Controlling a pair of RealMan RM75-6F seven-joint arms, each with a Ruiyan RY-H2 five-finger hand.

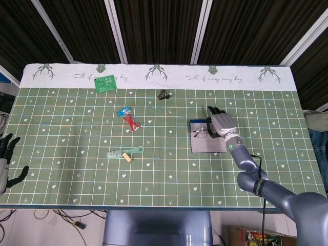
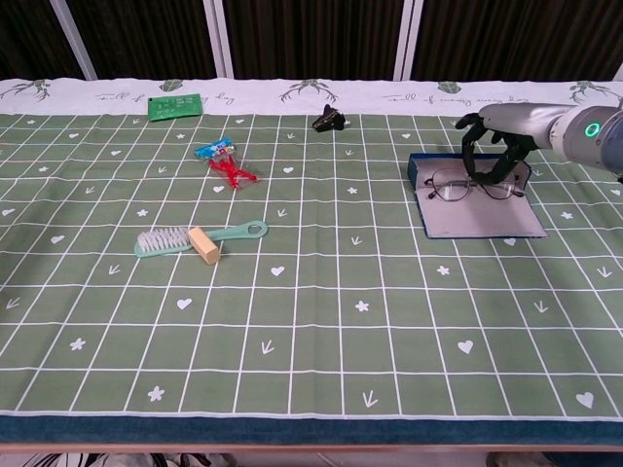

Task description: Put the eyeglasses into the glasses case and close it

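- Right hand (image 2: 494,146), grey with dark curled fingers, poised over the far right part of the table, fingertips pinching the thin wire-rimmed eyeglasses (image 2: 472,187) near the bridge.
- Same right hand (image 1: 221,123) in the head view, reaching in from the near right on a silver-grey arm (image 1: 256,177) with a green light at the wrist.
- Eyeglasses: round clear lenses in a slim dark metal frame, lenses facing the near side, tilted a little, left lens lower than the right.
- Sitting at the far end of the open blue-and-grey flat glasses case (image 2: 482,216), lenses over the grey inner panel, just in front of the case's dark blue far wall.
- Case lying open and flat on the green checked tablecloth with white hearts and arrows (image 2: 311,321).
- Small black clip-like object (image 2: 328,120) to the left of the case and farther off, near the white printed border strip.
- Red-and-blue small packet or toy (image 2: 226,161) farther left, well apart from the case.
- Mint-green brush with a white-bristled head and a tan block against it (image 2: 200,239) nearer and left of centre.
- Green square card (image 2: 175,105) at the far left on the white border.
- Left hand (image 1: 6,161), dark fingers spread and holding nothing, at the near left edge, off the table, in the head view only.
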